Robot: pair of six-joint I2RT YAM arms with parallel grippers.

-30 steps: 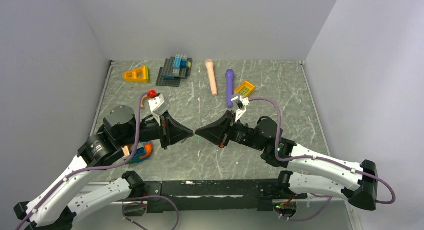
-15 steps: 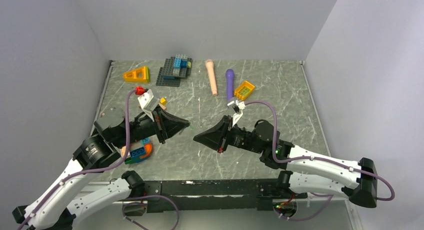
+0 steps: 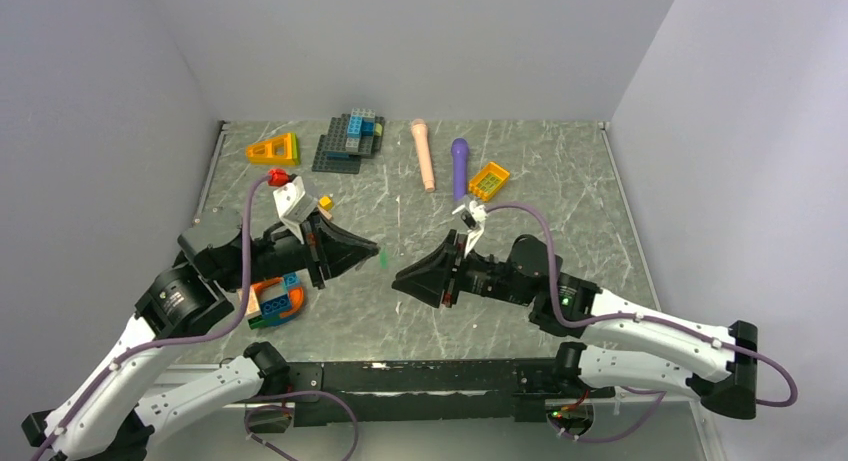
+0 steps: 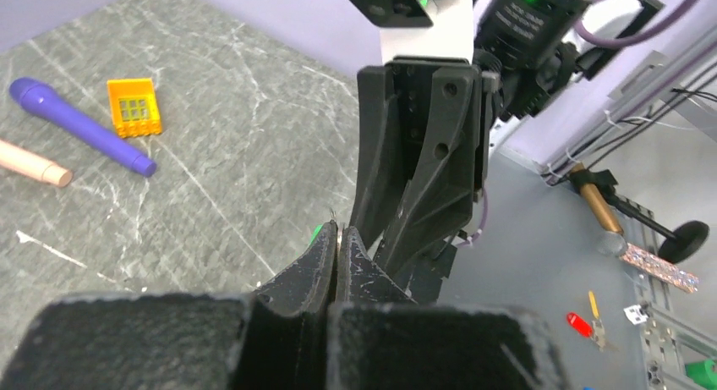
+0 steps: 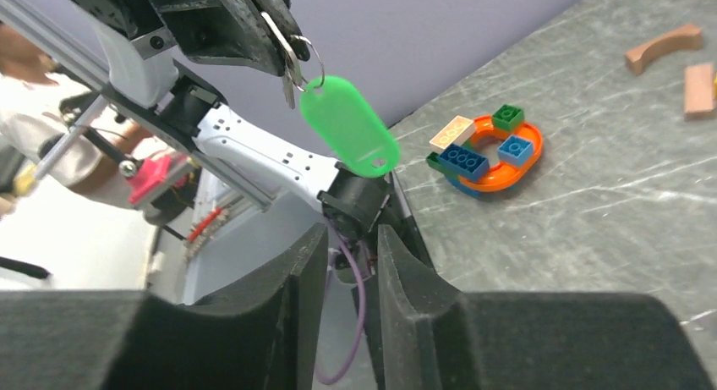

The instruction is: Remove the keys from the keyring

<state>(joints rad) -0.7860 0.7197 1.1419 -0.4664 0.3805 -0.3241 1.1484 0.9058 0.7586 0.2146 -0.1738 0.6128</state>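
- Desk point(image 3: 560, 181): grey and marbled, with a block arch point(image 3: 275, 301) near its left edge.
- Left pincer point(image 3: 372, 251): clamped tight on the keyring point(image 5: 306, 50), which it holds in the air over the middle of the desk, toward the near edge.
- Right pincer point(image 5: 351, 242): a narrow gap with nothing in it — it faces the left one, just apart.
- Green tag point(image 5: 348, 129): hangs from the ring.
- Key point(image 5: 290, 73): beside the tag — partly hidden by the fingers.

Left tool point(image 3: 375, 250) pinched closed, right tool point(image 3: 397, 278) parted, tips apart
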